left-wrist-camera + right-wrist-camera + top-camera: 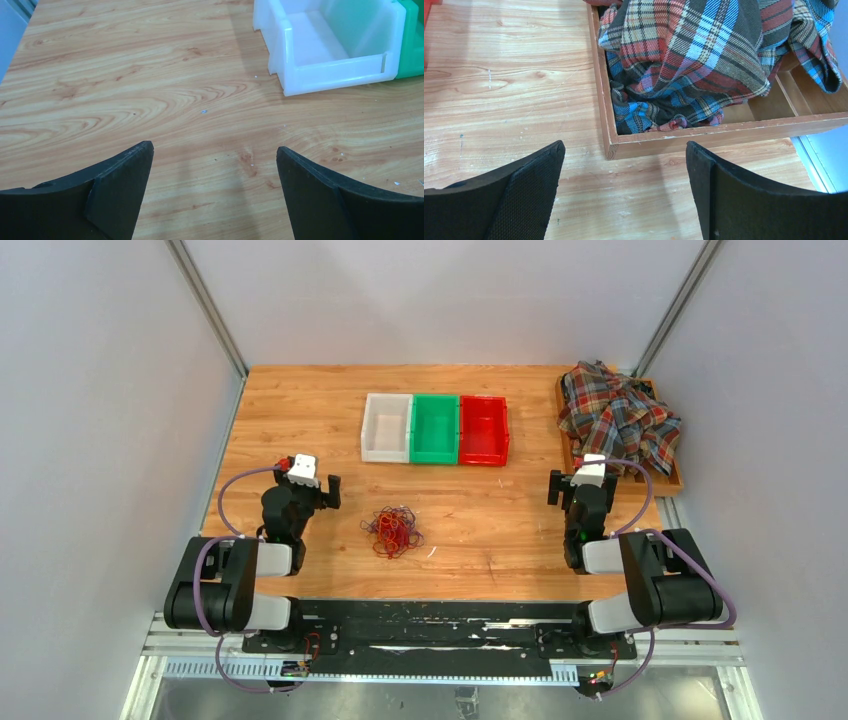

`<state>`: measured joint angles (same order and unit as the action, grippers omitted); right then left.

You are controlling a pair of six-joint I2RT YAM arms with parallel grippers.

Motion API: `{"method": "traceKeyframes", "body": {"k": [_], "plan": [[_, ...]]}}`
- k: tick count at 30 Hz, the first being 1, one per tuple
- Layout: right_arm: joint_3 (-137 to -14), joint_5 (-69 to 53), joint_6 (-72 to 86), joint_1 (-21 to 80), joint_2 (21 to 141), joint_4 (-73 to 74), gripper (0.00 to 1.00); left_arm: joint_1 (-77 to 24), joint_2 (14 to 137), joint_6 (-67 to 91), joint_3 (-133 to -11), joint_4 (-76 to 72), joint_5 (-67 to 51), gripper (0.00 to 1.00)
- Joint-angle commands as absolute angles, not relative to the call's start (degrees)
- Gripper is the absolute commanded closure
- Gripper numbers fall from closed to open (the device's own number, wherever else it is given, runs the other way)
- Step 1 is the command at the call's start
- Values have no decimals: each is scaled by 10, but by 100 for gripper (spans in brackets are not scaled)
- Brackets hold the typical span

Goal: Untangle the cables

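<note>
Opening step, nothing grabbed yet: the cables [393,531] lie bunched on the counter [480,510] between the arms, left end effector [212,150] and right end effector [624,146] both released and empty, so next one should reach in and pinch a loop

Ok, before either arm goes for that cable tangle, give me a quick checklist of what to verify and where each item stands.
1. Left claw open and empty: ok.
2. Right claw open and empty: ok.
3. Cables located: ok, one tangled bunch on the table between the arms.
4. Cables seen by a wrist camera: not ok; the left one sees the white bin, the right one the plaid cloth.
5. Bunch apart from the three bins: ok.
6. Which strand lies on top: cannot tell, too small.
</note>
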<state>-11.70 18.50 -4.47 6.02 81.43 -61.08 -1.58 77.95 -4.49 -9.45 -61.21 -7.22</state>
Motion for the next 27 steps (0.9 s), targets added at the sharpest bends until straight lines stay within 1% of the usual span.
{"method": "traceKeyframes", "body": {"k": [1,11,13,14,15,16,17,18,20,22,23,24,25,26,27], "plan": [[-116,195,-53,52,817,-629,10,-11,780,-47,-98,-638,-65,2],[-118,197,-49,52,817,-626,10,-11,780,-47,-98,-637,-65,2],[-119,220,-42,52,804,-617,10,-11,781,-47,-100,-634,-64,2],[-123,209,-51,52,789,-605,10,-11,781,-48,-101,-632,-64,2],[-143,239,-53,66,755,-551,10,-11,779,-48,-100,-634,-65,2],[-176,302,-39,75,716,-458,10,-11,773,-48,-99,-637,-64,2],[-210,322,-8,76,679,-363,10,-11,756,-45,-106,-614,-57,2],[-244,333,28,73,648,-275,10,-11,734,-44,-122,-569,-56,2],[-301,306,55,71,609,-193,10,-11,696,-49,-177,-441,-61,2],[-353,268,74,72,587,-103,10,-11,686,-79,-256,-284,-83,2],[-378,242,79,72,577,-83,10,-11,690,-94,-299,-195,-98,2],[-385,216,89,71,567,-77,10,-11,696,-107,-342,-82,-118,2],[-384,201,115,69,557,-80,10,-11,703,-117,-383,-4,-139,2],[-376,195,180,64,551,-88,10,-11,710,-130,-423,67,-167,2],[-367,180,233,54,548,-93,7,-11,714,-143,-456,130,-190,2]]}}
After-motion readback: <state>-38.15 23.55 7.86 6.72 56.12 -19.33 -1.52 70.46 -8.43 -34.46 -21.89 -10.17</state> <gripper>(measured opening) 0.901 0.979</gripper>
